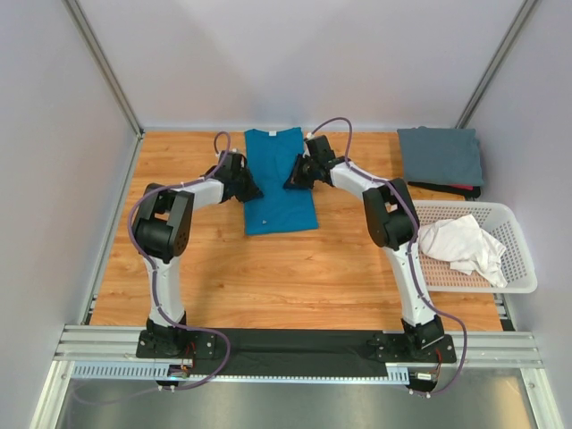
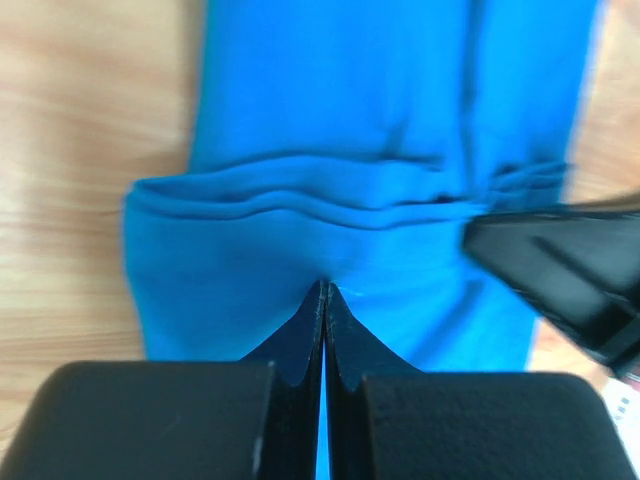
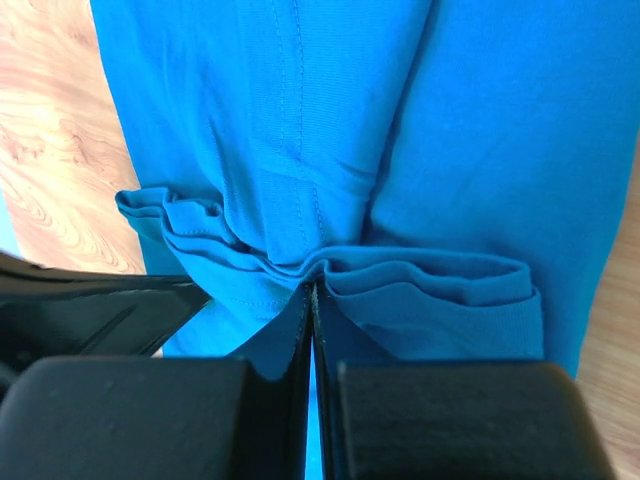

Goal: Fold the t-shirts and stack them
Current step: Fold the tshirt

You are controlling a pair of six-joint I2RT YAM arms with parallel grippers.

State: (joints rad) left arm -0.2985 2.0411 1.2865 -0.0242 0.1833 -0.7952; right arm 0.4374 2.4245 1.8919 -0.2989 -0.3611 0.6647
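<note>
Clamping bright teal-blue cloth t-shirt [image 1: 281, 210] at nine and three o'clock: left gripper [image 2: 323, 292], right gripper [image 3: 311, 290], both closed, likely for folding.

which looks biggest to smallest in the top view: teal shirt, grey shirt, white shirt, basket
1. basket
2. teal shirt, sides folded in
3. grey shirt, folded
4. white shirt, crumpled in the basket

The grey and white shirts look close in size, so their order is unsure.
</note>
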